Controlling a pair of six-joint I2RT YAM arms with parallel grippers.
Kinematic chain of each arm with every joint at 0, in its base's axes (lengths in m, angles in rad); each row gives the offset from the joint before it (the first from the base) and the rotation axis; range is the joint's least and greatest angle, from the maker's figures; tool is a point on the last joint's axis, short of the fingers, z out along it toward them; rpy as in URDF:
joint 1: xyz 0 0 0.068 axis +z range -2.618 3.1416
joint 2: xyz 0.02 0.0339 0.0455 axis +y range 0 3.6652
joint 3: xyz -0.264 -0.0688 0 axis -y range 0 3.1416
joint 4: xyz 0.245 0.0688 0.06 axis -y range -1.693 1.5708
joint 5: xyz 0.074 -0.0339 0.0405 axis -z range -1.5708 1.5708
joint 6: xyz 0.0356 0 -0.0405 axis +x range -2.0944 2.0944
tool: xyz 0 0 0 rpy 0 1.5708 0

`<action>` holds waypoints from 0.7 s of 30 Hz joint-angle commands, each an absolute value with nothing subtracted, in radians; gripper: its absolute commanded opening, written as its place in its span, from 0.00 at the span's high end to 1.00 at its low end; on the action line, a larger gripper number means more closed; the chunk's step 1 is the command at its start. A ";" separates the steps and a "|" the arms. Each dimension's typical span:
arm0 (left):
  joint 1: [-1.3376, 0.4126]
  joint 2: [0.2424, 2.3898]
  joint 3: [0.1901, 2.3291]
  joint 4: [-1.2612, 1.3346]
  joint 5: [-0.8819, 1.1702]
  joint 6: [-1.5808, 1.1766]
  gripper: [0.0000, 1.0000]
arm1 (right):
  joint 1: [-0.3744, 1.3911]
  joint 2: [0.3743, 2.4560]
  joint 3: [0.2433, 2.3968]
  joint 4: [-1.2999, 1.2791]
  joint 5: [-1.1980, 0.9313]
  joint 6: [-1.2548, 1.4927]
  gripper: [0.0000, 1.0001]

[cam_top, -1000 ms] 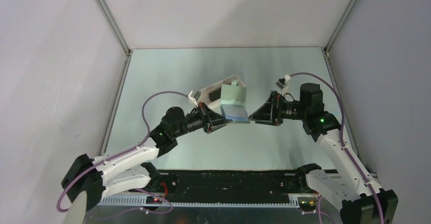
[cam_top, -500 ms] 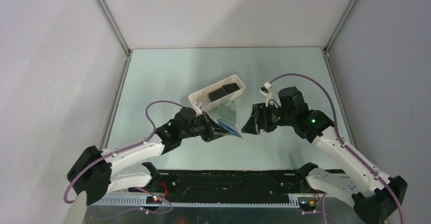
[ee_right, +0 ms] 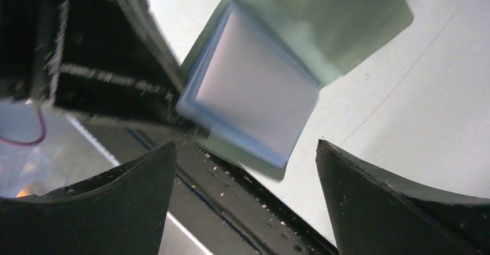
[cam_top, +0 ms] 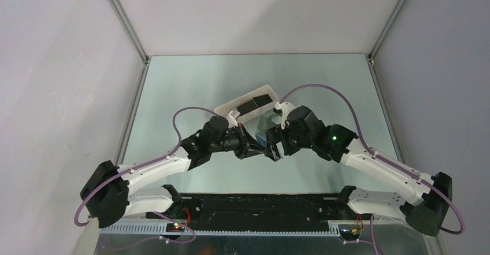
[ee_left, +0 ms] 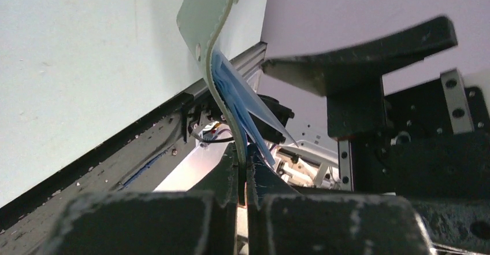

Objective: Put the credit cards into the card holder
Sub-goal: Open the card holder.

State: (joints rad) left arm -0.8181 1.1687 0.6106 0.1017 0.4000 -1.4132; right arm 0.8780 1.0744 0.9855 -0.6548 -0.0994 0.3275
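The card holder (cam_top: 263, 128) is a grey-green wallet with a blue-grey inside, held up off the table at mid-table. My left gripper (cam_top: 252, 147) is shut on its lower edge; in the left wrist view the card holder (ee_left: 205, 23) rises curved from the closed left gripper (ee_left: 243, 177). My right gripper (cam_top: 276, 144) faces it from the right, open. In the right wrist view the card holder (ee_right: 260, 87) hangs folded open just beyond my right gripper (ee_right: 246, 145), touching neither finger. The credit cards (cam_top: 255, 105) lie dark in the white tray (cam_top: 270, 88) behind.
The white tray sits slantwise just behind both grippers. Metal frame rails (cam_top: 130, 116) run along the table's left and right edges. The black base rail (cam_top: 260, 206) lies along the near edge. A purple cable (cam_top: 315, 88) arches over the right arm.
Both grippers have drawn together and nearer to the bases. The card holder came down and forward with the left gripper. The right gripper swung left up to it.
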 commanded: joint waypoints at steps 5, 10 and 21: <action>-0.870 1.182 0.663 0.096 0.440 -1.347 1.00 | 0.889 1.138 1.087 -0.671 0.155 0.323 0.23; -0.881 1.170 0.668 0.055 0.430 -1.308 1.00 | 0.843 1.134 1.090 -0.688 0.095 0.309 0.38; -0.892 1.116 0.704 0.008 0.427 -1.228 1.00 | 0.798 1.151 1.072 -0.697 0.042 0.299 0.32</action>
